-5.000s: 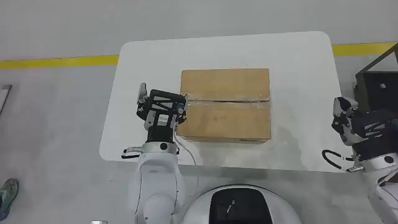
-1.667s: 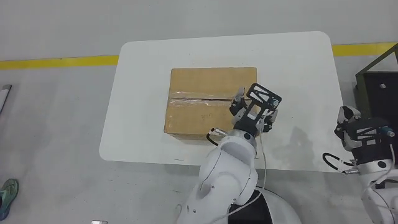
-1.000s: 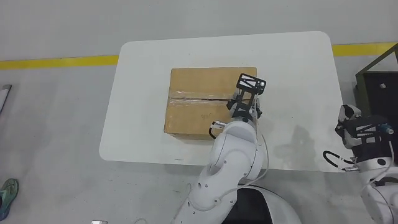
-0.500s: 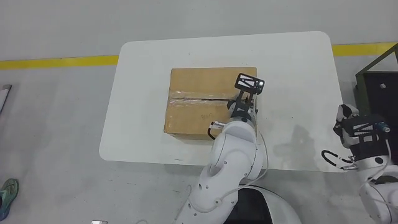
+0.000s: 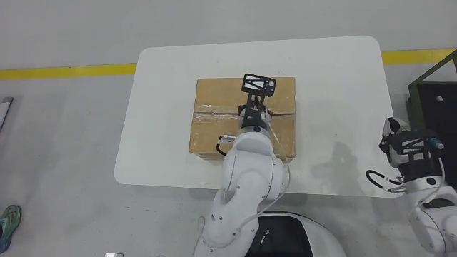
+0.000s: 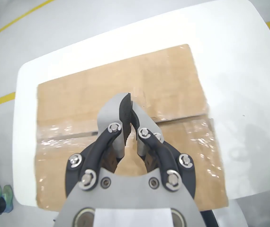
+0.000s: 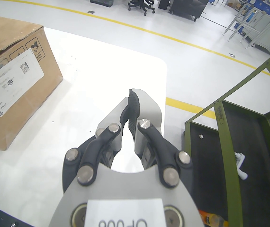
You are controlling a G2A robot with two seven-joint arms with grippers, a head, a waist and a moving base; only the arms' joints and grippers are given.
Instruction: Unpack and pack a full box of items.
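Note:
A closed brown cardboard box (image 5: 214,96) stands in the middle of the white table (image 5: 335,78). Clear tape runs along its top seam (image 6: 182,117), where a thin dark slit shows between the flaps towards one end. My left gripper (image 5: 258,82) hangs over the middle of the box top, shut and holding nothing (image 6: 128,98), well above the taped seam. My right gripper (image 5: 393,128) is shut and empty (image 7: 131,95) beyond the table's right edge, well away from the box (image 7: 11,48), whose labelled side faces it.
A green metal cart (image 5: 432,93) with dark shelves (image 7: 244,131) stands right of the table, close to my right arm. A yellow floor line (image 5: 64,71) runs behind the table. Bare table surface lies on every side of the box.
My left gripper has swept from the box's right end leftward to the middle of its top. Earlier the box slid slightly left. The right arm has barely moved.

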